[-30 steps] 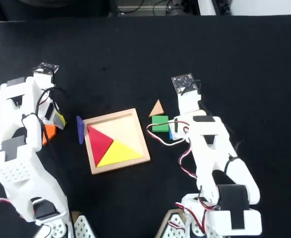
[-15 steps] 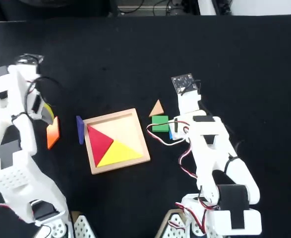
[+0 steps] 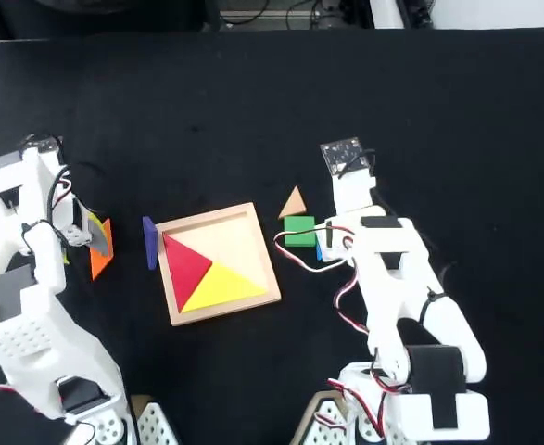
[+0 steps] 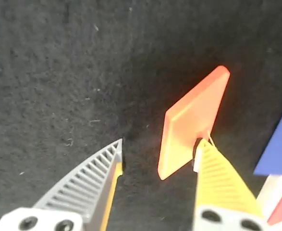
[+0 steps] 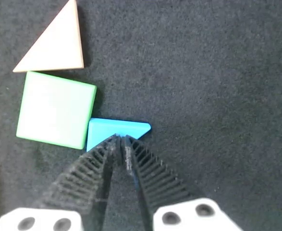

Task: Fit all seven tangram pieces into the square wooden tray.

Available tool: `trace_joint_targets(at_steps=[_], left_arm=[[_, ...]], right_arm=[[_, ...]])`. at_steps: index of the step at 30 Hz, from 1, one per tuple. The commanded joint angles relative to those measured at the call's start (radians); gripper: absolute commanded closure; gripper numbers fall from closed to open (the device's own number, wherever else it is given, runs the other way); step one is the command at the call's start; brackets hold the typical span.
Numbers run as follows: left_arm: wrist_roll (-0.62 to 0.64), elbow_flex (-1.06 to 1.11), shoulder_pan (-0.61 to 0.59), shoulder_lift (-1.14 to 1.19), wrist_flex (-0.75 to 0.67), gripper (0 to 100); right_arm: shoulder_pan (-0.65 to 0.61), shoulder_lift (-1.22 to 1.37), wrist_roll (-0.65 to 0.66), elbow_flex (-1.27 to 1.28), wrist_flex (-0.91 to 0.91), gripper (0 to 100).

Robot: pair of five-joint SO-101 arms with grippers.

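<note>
The square wooden tray holds a red triangle and a yellow triangle. A dark blue piece lies along its left side. Left of that is an orange piece, and my left gripper is open at it. In the left wrist view the orange piece touches the yellow finger of the left gripper. Right of the tray lie a tan triangle, a green square and a light blue triangle. My right gripper is shut, its tips over the light blue triangle.
The black table stretches bare behind the tray and to the far right. Both arm bases stand at the front edge. The dark blue piece and a tray corner sit close beside the left gripper.
The left arm swung left and uncovered the orange piece, then came back beside it with the fingers open. The right arm has not moved.
</note>
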Motion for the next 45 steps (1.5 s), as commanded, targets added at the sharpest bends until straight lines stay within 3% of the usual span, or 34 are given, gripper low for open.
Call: trace_joint_targets(at_steps=[1,22,25,29,32,38,45], left_arm=[[0.051,-0.001,0.015,-0.028,-0.069,75],[0.127,0.073,0.102,-0.028,-0.164,76],[0.129,0.061,0.113,-0.048,-0.133,76],[0.129,-0.033,0.061,-0.172,0.008,75],[0.120,-0.031,0.018,-0.258,0.012,75],[0.054,0.105,-0.002,-0.255,-0.109,75],[0.103,0.159,0.015,-0.184,-0.241,75]], right_arm=[[-0.020,0.007,0.008,-0.035,0.008,98.6],[-0.020,0.007,0.008,-0.035,0.008,98.6],[-0.020,0.007,0.008,-0.035,0.008,98.6],[-0.020,0.007,0.008,-0.035,0.008,98.6],[-0.020,0.007,0.008,-0.035,0.008,98.6],[-0.020,0.007,0.008,-0.035,0.009,98.6],[-0.020,0.007,0.008,-0.035,0.009,98.6]])
